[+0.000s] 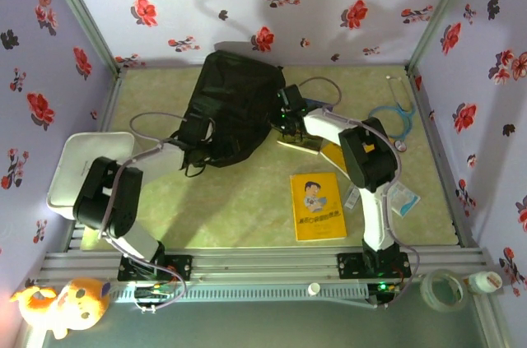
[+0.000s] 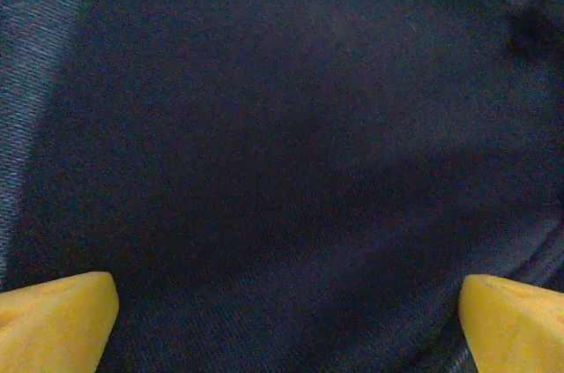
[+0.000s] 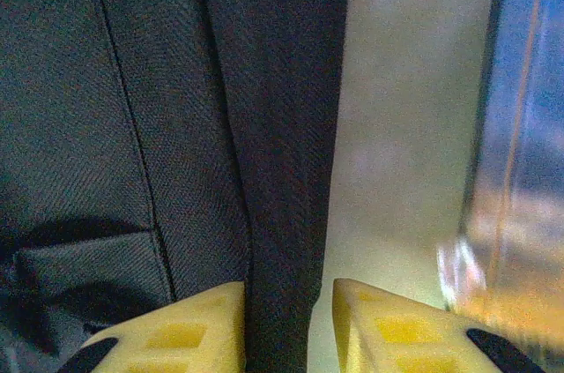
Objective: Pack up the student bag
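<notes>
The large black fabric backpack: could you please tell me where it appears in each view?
Top external: the large black fabric backpack lies upper centre.
Left wrist: its dark fabric spreads above and between the yellow left fingers.
Right wrist: it covers the left side, its edge running down between the yellow right fingers.
Shared landmark: the pale tabletop beside its edge, top and right wrist views.

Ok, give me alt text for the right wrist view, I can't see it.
Black fabric edge of the student bag sits between the close-set yellow fingertips of the right gripper; grip unconfirmed. Pale table lies beside it, then a blurred blue object.
</notes>
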Tool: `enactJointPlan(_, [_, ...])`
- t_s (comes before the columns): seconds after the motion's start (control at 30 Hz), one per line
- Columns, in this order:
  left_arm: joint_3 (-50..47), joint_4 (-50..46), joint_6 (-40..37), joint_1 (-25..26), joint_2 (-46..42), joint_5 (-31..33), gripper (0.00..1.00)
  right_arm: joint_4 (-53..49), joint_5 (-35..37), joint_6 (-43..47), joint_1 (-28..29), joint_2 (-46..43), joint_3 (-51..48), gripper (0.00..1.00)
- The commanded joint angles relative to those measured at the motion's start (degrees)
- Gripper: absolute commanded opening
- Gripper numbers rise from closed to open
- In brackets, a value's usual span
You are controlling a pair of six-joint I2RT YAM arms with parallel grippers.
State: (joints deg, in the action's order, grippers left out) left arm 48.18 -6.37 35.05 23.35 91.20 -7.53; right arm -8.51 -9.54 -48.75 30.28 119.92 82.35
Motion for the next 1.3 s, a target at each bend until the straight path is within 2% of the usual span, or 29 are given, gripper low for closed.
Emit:
enactJointPlan(0.0, [-2.1,-7.8,-2.4,-2.8,-3.2,3.3,1.0,-0.9,-2.7,-2.8,1.5,-3.3,-4.8,0.32])
enactJointPlan(0.07, [-0.5,-9.4,-3.6,-2.8,-5.4,1.7,1.0,0.0,-3.4,-3.5,1.5,-5.7,-6.4,0.34])
enactJointPlan(0.23, [4.7,-11.8,-1.6,-0.5,-9.3,-1.4,1.0,4.1,-8.1,-2.6,1.5,-11.5,-10.3,0.51])
enactJointPlan(0.3, [6.5,-12.2,-0.1,0.8,-9.4,-1.5,1.0,4.5,-10.6,-3.0,1.7,-12.4,-11.4,0.52])
enactJointPlan(0.47, [10.1,-11.5,6.3,3.8,-6.3,-2.7,0.92,6.4,-12.7,-2.7,2.4,-13.9,-15.1,0.46])
enactJointPlan(0.6, [12.7,-8.3,12.0,5.1,-1.0,-6.7,0.8,6.1,-12.9,-2.0,2.4,-13.1,-15.5,0.38])
enactJointPlan(0.73, [16.1,-6.2,15.0,6.3,5.1,-11.0,0.68,7.5,-12.5,-2.1,2.4,-13.2,-16.8,0.35])
enactJointPlan(0.97, [19.2,-5.9,12.1,8.8,9.7,-15.0,0.53,9.3,-10.5,-2.6,2.1,-15.5,-18.1,0.37])
enactJointPlan(1.1, [19.6,-8.5,8.8,9.3,11.5,-15.1,0.42,11.3,-10.0,-4.1,1.2,-16.0,-19.1,0.37])
enactJointPlan(1.27, [21.3,-11.0,6.7,9.5,13.6,-14.9,0.34,13.2,-10.0,-5.6,0.5,-15.7,-19.5,0.37])
